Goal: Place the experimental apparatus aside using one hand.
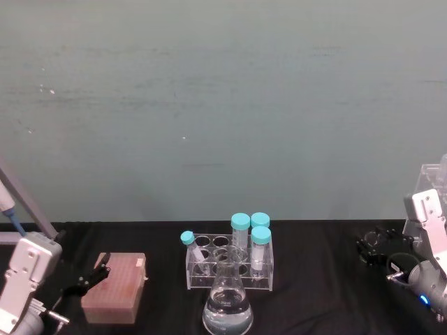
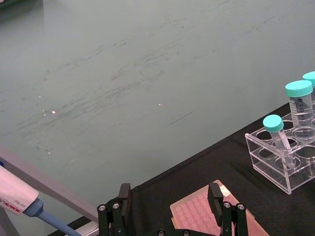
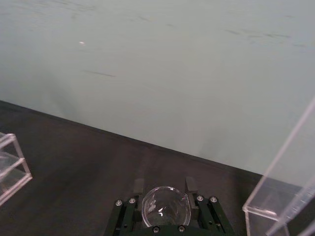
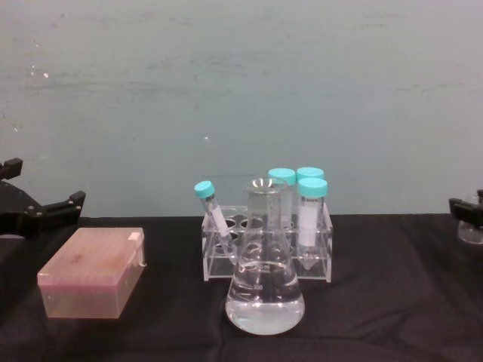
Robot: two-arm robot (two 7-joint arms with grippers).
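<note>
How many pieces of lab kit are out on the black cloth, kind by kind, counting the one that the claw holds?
Teal-capped tubes: 4
Clear tube rack: 1
Conical flask: 1
Pink box: 1
Small glass beaker, in the right gripper: 1
Clear acrylic stand: 1
Total: 9

The small glass beaker (image 3: 165, 209) between the fingers of the right gripper (image 3: 165, 184) is cut off towards the finger bases

Light even, diffuse, moderately bright. Black cloth (image 4: 392, 302) uniformly dark. Small white glints on wall (image 2: 147, 73) beyond left gripper (image 2: 170, 191); soft highlights on beaker (image 3: 166, 209) gripped by right gripper (image 3: 165, 185), also on flask (image 4: 264, 294).
</note>
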